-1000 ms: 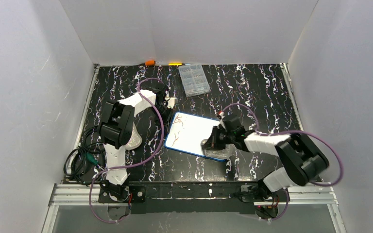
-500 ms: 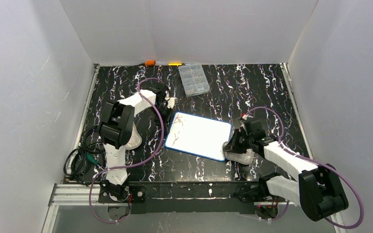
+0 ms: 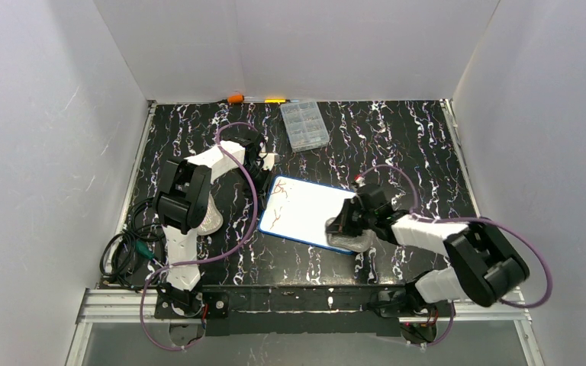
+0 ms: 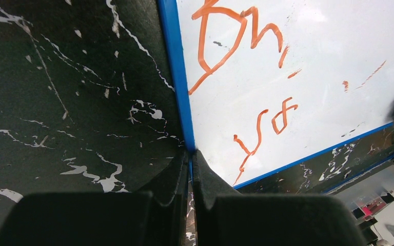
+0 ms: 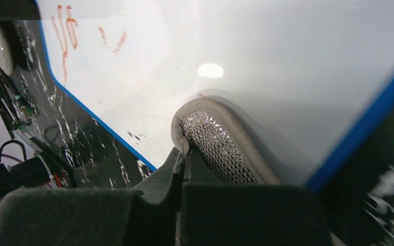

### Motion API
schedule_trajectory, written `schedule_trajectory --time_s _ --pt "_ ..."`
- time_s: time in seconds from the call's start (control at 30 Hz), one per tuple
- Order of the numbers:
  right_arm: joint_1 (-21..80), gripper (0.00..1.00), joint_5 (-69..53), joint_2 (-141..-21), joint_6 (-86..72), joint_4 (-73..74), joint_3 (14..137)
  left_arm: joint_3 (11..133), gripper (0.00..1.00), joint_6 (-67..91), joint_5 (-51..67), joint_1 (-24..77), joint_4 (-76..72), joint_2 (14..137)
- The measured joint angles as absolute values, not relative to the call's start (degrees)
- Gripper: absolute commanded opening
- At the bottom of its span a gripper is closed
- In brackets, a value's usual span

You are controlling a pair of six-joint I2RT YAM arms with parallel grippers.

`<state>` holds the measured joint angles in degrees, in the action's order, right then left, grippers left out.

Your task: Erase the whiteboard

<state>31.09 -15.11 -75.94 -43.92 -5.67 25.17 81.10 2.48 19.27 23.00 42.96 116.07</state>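
One whiteboard (image 3: 301,210); left pincer (image 4: 190,155) clamps its rim, right pincer (image 5: 184,154) one cloth (image 5: 218,148)

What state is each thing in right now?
whiteboard: flat on the table, orange marks at one end, rest clean.
left tool: shut, pinching the whiteboard's blue rim.
right tool: shut on eraser pad.
eraser pad: pressed onto the whiteboard.
compartment box: flat near the back wall.

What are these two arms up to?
They are erasing a whiteboard. The left end effector pinches the board's blue rim, apparently holding it in place. The right end effector grips a grey pad pressed on the board's near right part. That side looks clean; orange scribbles on the left side are not yet wiped.
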Motion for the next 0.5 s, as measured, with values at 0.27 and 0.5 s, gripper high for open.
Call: schedule_trajectory --time_s 0.27,0.5 --pt "40.91 0.01 -11.25 -87.02 -49.39 -17.87 30.57 81.17 0.00 2.48 19.20 23.00 43.07 116.07" --pt "34.06 0.01 -8.25 -69.36 -45.76 -3.18 29.21 81.17 0.00 2.52 19.14 23.00 43.11 116.07"
